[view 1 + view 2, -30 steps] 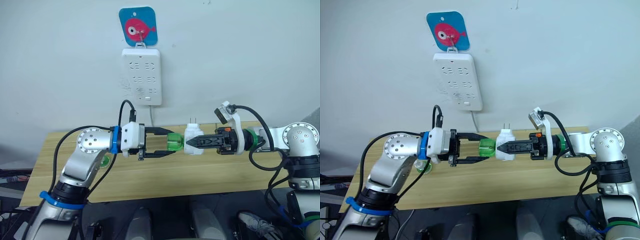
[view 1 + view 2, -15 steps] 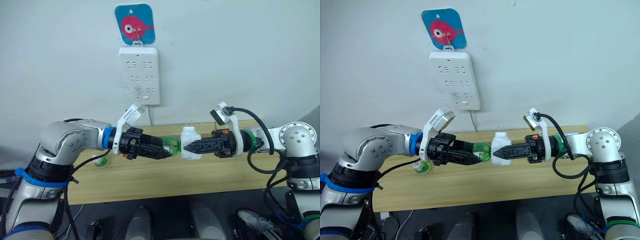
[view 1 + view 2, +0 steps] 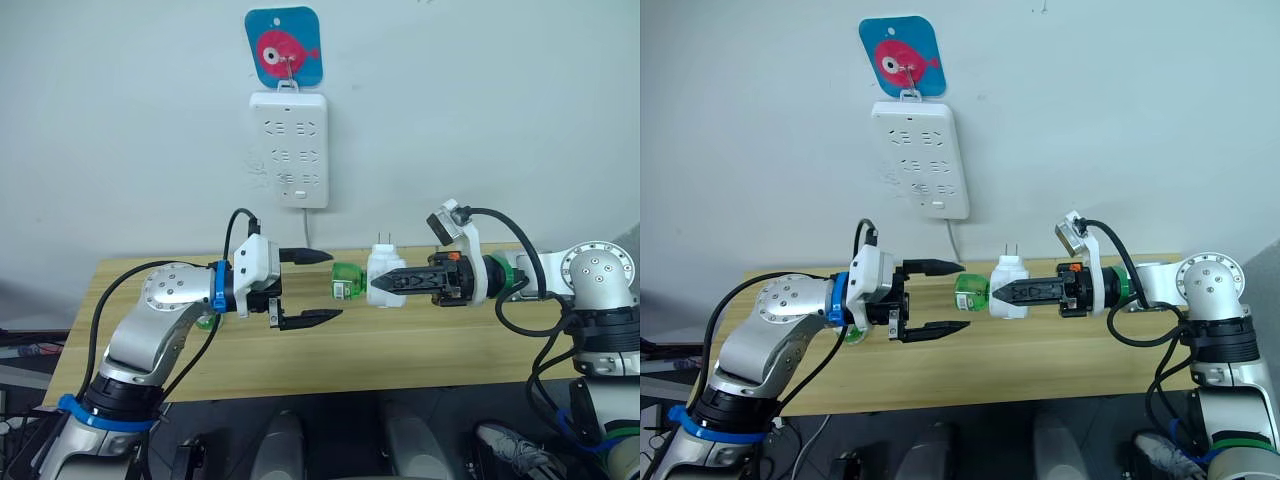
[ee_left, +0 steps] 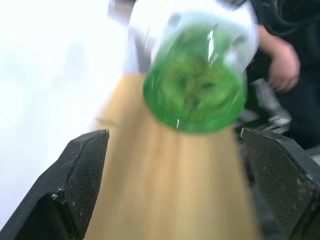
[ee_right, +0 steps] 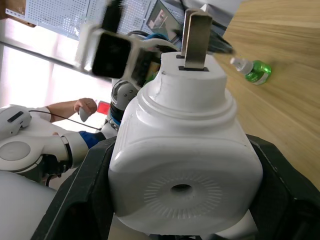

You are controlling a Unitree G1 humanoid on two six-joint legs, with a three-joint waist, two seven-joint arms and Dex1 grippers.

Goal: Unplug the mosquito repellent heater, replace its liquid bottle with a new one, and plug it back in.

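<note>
Above the long pale wooden table (image 3: pixel 420 345), at mid-scene: small white rounded plastic mosquito repellent heater (image 3: pixel 385 279), held off the table with its two metal prongs pointing up. A green translucent liquid bottle (image 3: pixel 346 281) projects from its side at 9 o'clock, toward the left gripper.

Inventory, largest first:

- Pale wooden table, running the width of the scene against the wall.
- White multi-socket wall strip (image 3: pixel 289 150), at 12 o'clock above the table, hung below a blue card with a pink fish (image 3: pixel 284 47); a white cord drops from it.
- Right gripper (image 3: pixel 378 283): its black fingers are clamped on the heater from 3 o'clock, gripping the body on either side.
- Left gripper (image 3: pixel 330 285): jaws spread wide, one finger above and one below, holding nothing. The green bottle sits just beyond the fingertips, at 3 o'clock from them, not touched.
- Second small green bottle (image 5: pixel 254 70) with a white cap, standing on the table behind the left arm.

View notes: the right wrist view gives the heater's face (image 5: pixel 182 172), ribbed around a round centre hole, and a person's hand (image 5: pixel 86 108) in the background. The left wrist view gives the green bottle's round base (image 4: pixel 195 89) end-on, centred between the parted fingers (image 4: pixel 75 175), and a person's hand (image 4: pixel 282 65) behind.
</note>
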